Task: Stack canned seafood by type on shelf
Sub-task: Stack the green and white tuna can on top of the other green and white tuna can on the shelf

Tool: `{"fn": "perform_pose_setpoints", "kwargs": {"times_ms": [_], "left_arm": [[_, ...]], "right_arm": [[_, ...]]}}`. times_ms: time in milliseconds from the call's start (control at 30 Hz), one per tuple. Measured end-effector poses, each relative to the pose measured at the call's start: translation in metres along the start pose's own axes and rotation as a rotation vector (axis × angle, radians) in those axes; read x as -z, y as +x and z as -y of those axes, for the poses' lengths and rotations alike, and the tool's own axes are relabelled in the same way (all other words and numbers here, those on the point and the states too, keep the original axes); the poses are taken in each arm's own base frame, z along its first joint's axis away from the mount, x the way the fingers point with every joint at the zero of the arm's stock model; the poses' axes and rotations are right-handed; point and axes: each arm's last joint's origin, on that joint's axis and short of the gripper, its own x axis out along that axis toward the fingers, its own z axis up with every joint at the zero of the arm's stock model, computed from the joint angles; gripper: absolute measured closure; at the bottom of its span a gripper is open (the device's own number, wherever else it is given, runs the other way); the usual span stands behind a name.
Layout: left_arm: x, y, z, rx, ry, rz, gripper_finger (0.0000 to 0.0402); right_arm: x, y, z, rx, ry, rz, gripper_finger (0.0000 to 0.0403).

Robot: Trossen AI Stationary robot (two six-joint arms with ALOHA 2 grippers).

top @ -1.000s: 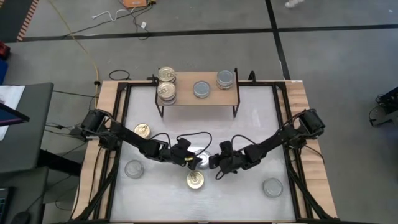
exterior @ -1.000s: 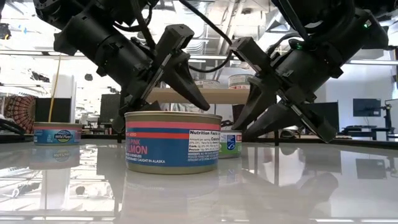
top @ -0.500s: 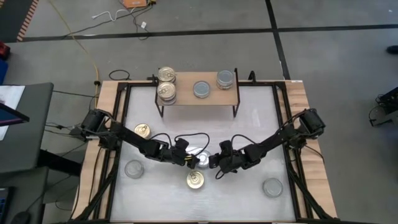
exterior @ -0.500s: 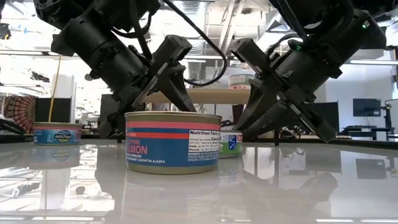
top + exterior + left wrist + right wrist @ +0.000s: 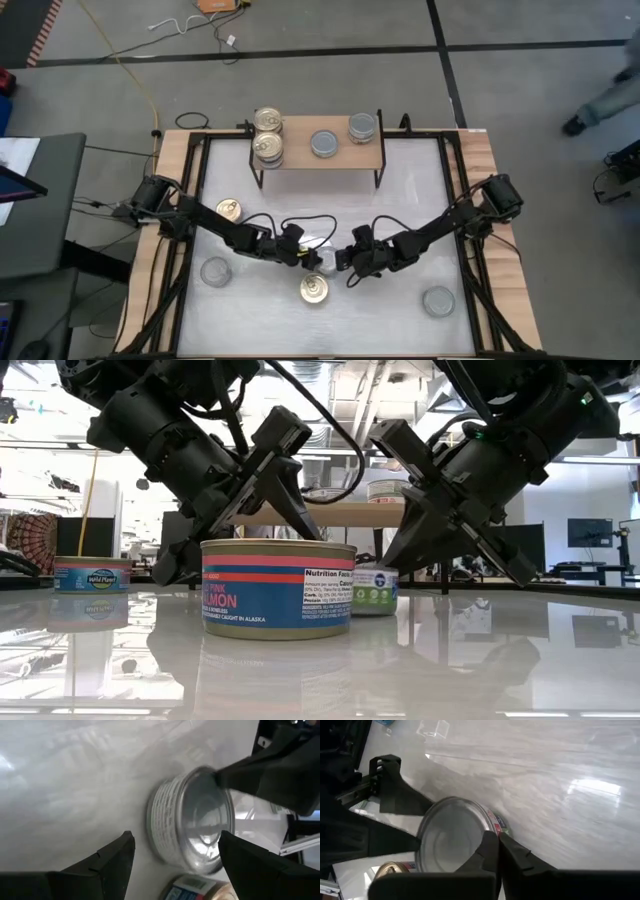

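Note:
A silver-lidded can stands upright on the white table between my two grippers; its lid also shows in the left wrist view and the right wrist view. My left gripper is open, one finger on each side of the can's left half, apart from it. My right gripper is shut at the can's right edge. The shelf at the far side carries two stacked gold-lidded cans and two silver-lidded ones. My right gripper, fingers shut, meets the silver-lidded can at the lid's rim on its right side, with the fingertips only. The fingers slant down from the table's right. The can stands flat on the table.
A pink salmon can with a gold lid stands just nearer than the grippers and fills the low view's middle. More cans stand on the table: gold at the left, silver near left, silver near right.
My right gripper has shut its fingers at the silver-lidded can's rim while staying in place. My left gripper has turned and moved slightly and has stayed open.

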Motion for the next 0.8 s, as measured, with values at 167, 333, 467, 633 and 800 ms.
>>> {"fn": "perform_pose_setpoints", "kwargs": {"times_ms": [167,333,467,633,800], "left_arm": [[0.0010,0.0000,-0.0001,0.002,-0.045,-0.025,0.0127],[0.0014,-0.0002,0.0030,0.033,-0.074,-0.037,0.0127],[0.0013,-0.0001,0.0054,0.059,-0.086,-0.038,0.0127],[0.0025,0.0001,-0.0016,-0.012,-0.109,-0.047,0.0127],[0.0057,0.0042,-0.0017,0.001,-0.117,-0.050,0.0127]], "right_arm": [[0.0003,-0.0003,0.0002,0.002,-0.002,-0.001,0.0380],[0.0003,-0.0002,0.0003,0.002,-0.002,-0.002,0.0376],[0.0004,-0.0002,0.0004,0.003,-0.002,-0.002,0.0378],[0.0004,-0.0002,0.0007,0.006,-0.003,-0.003,0.0380],[0.0005,-0.0001,0.0009,0.007,-0.002,-0.004,0.0380]]}}
